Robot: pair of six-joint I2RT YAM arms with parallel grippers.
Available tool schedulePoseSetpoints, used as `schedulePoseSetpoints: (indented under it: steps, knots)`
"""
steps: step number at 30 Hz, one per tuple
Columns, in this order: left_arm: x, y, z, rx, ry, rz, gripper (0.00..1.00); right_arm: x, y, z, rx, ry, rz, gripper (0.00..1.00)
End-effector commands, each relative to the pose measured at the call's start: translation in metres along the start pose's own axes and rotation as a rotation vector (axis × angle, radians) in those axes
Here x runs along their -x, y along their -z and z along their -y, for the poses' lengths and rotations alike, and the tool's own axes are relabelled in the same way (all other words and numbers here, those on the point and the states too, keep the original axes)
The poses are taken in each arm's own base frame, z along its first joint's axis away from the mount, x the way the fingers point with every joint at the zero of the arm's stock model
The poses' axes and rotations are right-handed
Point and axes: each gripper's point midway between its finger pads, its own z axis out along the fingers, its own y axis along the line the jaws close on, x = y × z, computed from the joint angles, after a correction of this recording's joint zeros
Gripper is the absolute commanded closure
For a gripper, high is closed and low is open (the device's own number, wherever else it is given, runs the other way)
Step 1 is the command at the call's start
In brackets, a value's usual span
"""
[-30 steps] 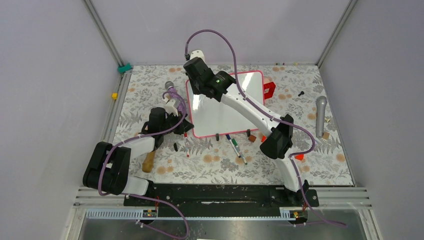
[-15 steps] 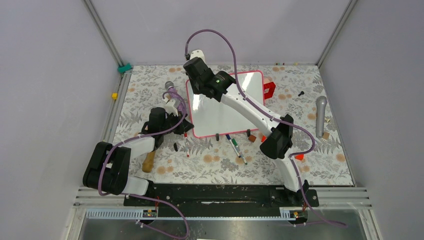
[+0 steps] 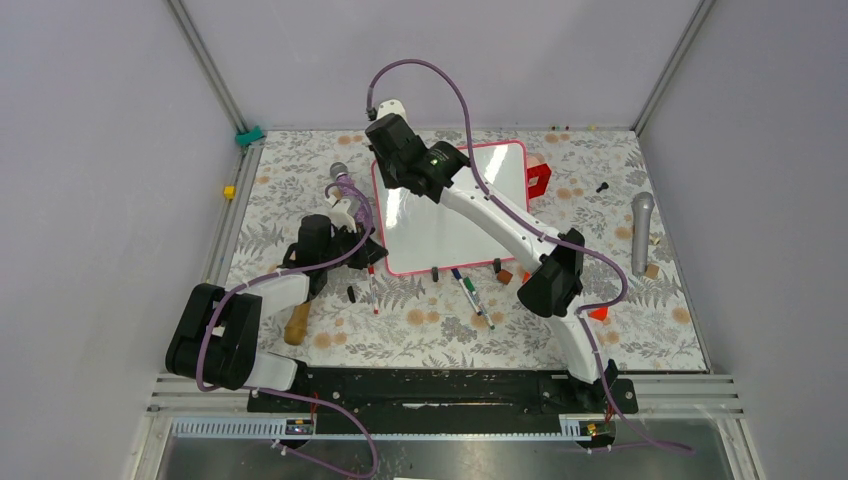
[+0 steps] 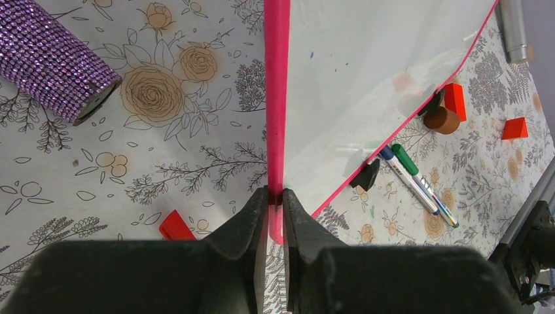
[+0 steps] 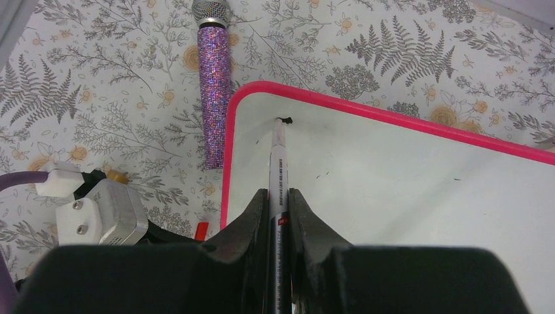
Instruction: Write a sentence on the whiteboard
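The whiteboard [image 3: 432,238] stands at a slant on the floral table, white with a pink frame. My left gripper [image 3: 368,252] is shut on that frame at the board's near left corner [image 4: 275,194]. Over the board's far left corner, my right gripper [image 3: 392,172] is shut on a grey-barrelled marker [image 5: 278,157] held between its fingers [image 5: 279,193]. The marker's tip rests on the whiteboard [image 5: 406,183] beside a small black mark [image 5: 285,120]. No lettering of the sentence shows in any view.
A purple glitter microphone [image 5: 214,98] lies just left of the board. Blue and green markers [image 4: 412,180], black caps [image 3: 436,272] and small blocks lie along its near edge. A red block [image 3: 538,178] stands at its right, with a silver microphone [image 3: 641,230] farther right. A wooden handle [image 3: 297,322] lies near the left arm.
The right arm has shifted very slightly to the left with the marker. The left arm and the board have not moved.
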Motion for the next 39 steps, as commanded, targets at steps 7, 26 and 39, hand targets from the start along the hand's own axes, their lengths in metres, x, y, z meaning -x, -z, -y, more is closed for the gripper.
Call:
schedulePoseSetpoints:
  steps: [7,26,39]
  knots:
    - [0.020,-0.001,0.015,-0.066,-0.048,0.052,0.92,0.008,0.007,-0.018,0.078,0.012,0.015,1.00]
    - [0.021,0.000,0.015,-0.062,-0.052,0.055,0.92,-0.015,0.007,-0.019,0.102,0.032,-0.053,1.00]
    - [0.021,0.000,0.015,-0.057,-0.055,0.054,0.92,-0.024,0.011,-0.009,0.069,0.046,-0.075,1.00]
